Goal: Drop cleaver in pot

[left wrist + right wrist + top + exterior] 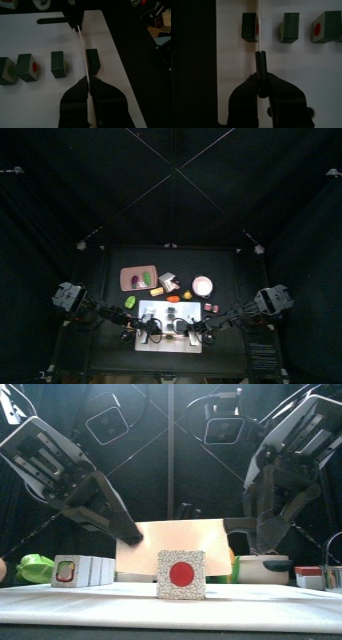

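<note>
A: Where's the cleaver (174, 544)?

B: Off the table, short of the pot (202, 286), on the pot's front-edge side, blade upright and edge-down over the white mat (171, 340). Both arms are on it.

A: Jaws?

B: Left gripper (90, 87) is clamped on the thin blade, right gripper (261, 85) on the black handle (260, 70). Neither stands free.

A: Plan?

B: My call: keep the handle grip and free the blade end first. Then carry it clear over the blocks (59, 65) to the pot. Centre it above the rim, tip the blade down and let go low. The pot looks light, so a high drop could tip it.
</note>
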You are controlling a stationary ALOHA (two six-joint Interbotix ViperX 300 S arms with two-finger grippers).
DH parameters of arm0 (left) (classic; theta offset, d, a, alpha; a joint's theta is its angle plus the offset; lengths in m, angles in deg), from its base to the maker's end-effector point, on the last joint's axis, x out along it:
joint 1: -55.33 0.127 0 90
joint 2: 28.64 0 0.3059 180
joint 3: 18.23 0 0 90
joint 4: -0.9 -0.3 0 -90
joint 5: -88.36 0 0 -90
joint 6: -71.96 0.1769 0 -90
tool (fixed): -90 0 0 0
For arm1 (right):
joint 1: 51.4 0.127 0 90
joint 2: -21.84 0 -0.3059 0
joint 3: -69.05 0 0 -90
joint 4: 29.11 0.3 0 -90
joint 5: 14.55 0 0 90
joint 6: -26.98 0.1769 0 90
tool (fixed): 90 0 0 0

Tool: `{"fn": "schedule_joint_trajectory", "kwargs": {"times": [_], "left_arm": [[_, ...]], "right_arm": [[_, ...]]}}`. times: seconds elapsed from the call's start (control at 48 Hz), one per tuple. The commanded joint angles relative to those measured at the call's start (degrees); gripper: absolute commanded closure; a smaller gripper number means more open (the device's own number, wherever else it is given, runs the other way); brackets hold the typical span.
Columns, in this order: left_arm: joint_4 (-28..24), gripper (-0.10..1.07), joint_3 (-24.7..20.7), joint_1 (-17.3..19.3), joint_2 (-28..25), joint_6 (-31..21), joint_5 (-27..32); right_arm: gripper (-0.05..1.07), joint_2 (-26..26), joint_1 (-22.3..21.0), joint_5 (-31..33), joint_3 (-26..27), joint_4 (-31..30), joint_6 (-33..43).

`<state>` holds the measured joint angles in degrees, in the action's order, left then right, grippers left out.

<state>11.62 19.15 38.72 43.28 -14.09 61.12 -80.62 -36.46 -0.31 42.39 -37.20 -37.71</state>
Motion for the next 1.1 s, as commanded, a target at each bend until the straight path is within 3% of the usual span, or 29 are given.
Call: {"fn": "schedule_joint_trajectory", "kwargs": {"times": [0.0, 0.312, 0.667, 0.833, 1.083], "left_arm": [[-0.1, 0.62, -2.0, 0.4, 1.9, 0.2, -0.6], [0.1, 0.53, -2.5, 0.5, 2.8, -0.2, -0.9], [2.5, 0.22, -2.3, 0.5, 4.4, -0.1, -1.1], [3.2, 0.12, -1.4, 1.4, 6.6, 0.4, -2.0], [2.9, 0.11, 1.5, 4.5, 12.0, 0.2, -4.0]], "right_arm": [[0.72, 2.3, -0.5, -0.5, 2.2, -0.4, -0.1], [0.72, 2.9, -0.5, 0.9, 2.3, -0.4, -0.1], [0.72, 4.4, -0.5, 2.0, 2.5, -0.1, -0.1], [0.72, 6.1, -0.5, 6.0, 2.8, 1.1, 0.0], [0.72, 9.8, -0.5, 14.0, 4.9, 3.3, 0.2]]}}
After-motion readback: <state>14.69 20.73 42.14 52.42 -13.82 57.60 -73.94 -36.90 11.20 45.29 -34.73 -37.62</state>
